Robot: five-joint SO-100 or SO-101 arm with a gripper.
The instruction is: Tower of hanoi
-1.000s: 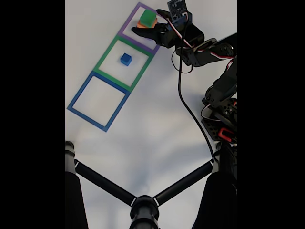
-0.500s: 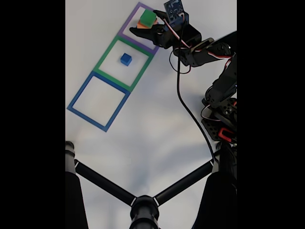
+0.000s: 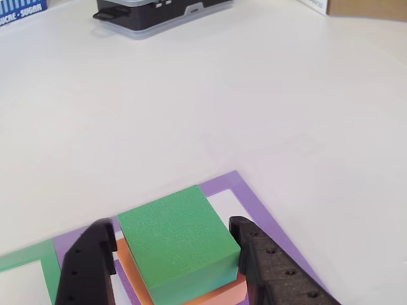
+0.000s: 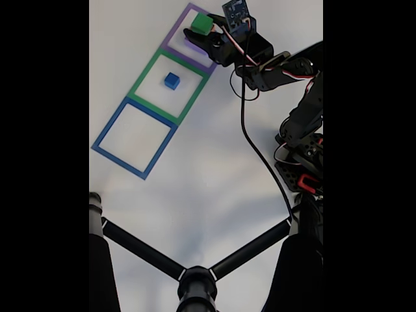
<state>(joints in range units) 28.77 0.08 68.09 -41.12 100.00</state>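
The green block (image 3: 178, 244) sits on the orange block (image 3: 219, 293) inside the purple tape square (image 3: 254, 206). My gripper (image 3: 172, 223) is open, with its black fingers (image 3: 86, 267) flanking the green block: the right one is at the block's side and a narrow gap remains on the left. In the fixed view the gripper (image 4: 203, 30) reaches around the green block (image 4: 201, 24) at the top, and its lower finger hides the orange block. The small blue block (image 4: 171, 80) lies alone in the green tape square (image 4: 144, 71).
The blue tape square (image 4: 107, 133) has nothing inside it. A black stand's legs (image 4: 195, 279) cross the bottom of the fixed view, and the arm's cable (image 4: 260, 153) hangs at the right. A black-and-clear case (image 3: 159, 13) and boxes line the far table edge.
The gripper's lower finger has closed in towards the green block and now covers the orange one in the fixed view. Neither block has moved.
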